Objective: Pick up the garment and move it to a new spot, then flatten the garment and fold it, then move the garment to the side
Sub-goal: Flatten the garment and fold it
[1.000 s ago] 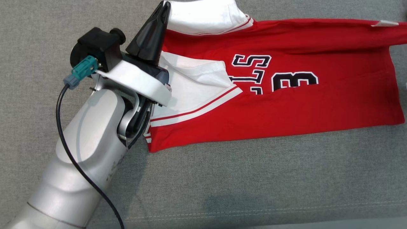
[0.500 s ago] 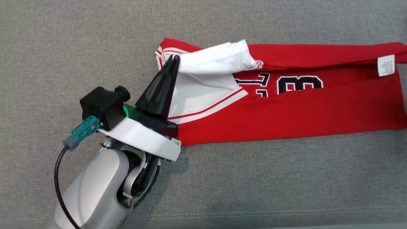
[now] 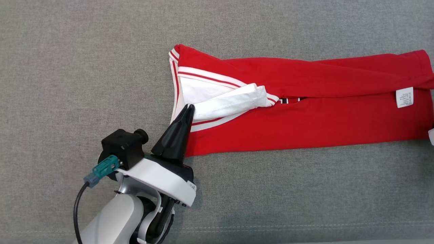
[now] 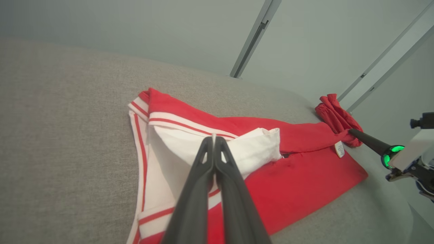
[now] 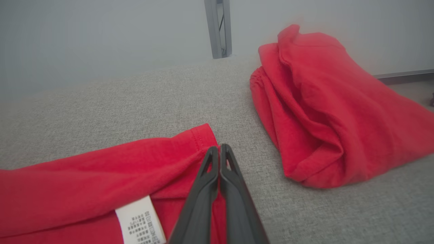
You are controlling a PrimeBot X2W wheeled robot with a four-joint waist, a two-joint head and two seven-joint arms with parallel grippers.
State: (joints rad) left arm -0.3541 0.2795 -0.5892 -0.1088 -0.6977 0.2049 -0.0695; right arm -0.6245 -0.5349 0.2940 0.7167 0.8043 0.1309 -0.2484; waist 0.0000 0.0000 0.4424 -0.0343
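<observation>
The red jersey (image 3: 305,128), folded into a long band, is lying across the grey cushion (image 3: 84,67), well back from its front seam. The left gripper (image 3: 188,107) is pinching the white sleeve (image 3: 230,100) at the band's left end. The right gripper (image 5: 219,147) is clamping the hem corner, near a second red garment (image 5: 339,101).

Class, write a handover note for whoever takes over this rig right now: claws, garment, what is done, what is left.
Left claw: shut, tips at the white sleeve; a pinch can't be confirmed.
Right claw: shut, tips at the garment corner beside the care label.
The garment lies on the grey cushion as a long red strip; a second red heap lies apart.
Done: lengthwise fold.
Left: probably fold across, then move aside.
</observation>
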